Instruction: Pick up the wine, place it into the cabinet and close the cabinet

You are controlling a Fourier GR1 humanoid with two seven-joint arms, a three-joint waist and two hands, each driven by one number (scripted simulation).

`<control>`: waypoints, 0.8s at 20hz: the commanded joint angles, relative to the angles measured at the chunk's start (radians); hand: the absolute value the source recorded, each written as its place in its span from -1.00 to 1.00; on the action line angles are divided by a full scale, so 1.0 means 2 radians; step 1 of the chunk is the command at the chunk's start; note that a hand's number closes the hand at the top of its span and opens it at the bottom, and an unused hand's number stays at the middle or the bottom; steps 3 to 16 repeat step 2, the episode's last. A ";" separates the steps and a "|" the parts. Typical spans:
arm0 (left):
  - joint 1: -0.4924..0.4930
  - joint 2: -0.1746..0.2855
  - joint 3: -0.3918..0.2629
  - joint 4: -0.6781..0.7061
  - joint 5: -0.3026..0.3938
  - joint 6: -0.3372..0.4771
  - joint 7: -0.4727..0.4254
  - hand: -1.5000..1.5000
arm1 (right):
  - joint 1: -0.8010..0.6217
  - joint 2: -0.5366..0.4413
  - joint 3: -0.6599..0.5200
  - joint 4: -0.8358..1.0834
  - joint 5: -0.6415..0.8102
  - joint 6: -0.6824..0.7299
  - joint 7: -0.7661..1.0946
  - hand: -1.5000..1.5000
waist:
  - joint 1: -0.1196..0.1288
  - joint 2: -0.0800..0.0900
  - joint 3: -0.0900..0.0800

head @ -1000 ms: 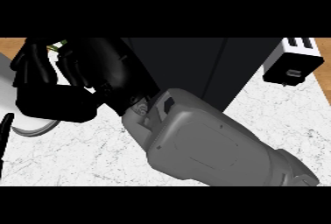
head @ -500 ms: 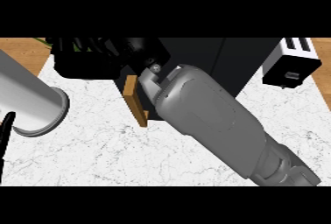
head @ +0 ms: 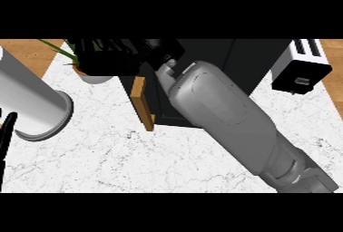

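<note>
At the far edge of the counter, hovering the right hand at the open cabinet, just past the top of its door. Not seeing the wine anywhere; possibly hiding under hand or forearm, cannot tell. Hand open or gripping: cannot tell either. Judging the risks: brushing the potted plant just beside the hand; catching the door with the forearm while swinging it shut.

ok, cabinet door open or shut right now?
Open. The cabinet door shows its wooden edge standing out from the front of the dark cabinet rather than lying flush against it.
</note>
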 commanded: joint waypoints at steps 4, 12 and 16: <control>-0.015 -0.010 -0.013 -0.011 -0.009 0.026 0.015 -1.00 | 0.008 -0.041 -0.033 0.080 0.017 -0.002 -0.022 1.00 | -0.008 0.026 0.007; -0.015 -0.010 -0.013 -0.011 -0.009 0.026 0.015 -1.00 | 0.008 -0.041 -0.033 0.080 0.017 -0.002 -0.022 1.00 | -0.008 0.026 0.007; -0.015 -0.010 -0.013 -0.011 -0.009 0.026 0.015 -1.00 | 0.008 -0.041 -0.033 0.080 0.017 -0.002 -0.022 1.00 | -0.008 0.026 0.007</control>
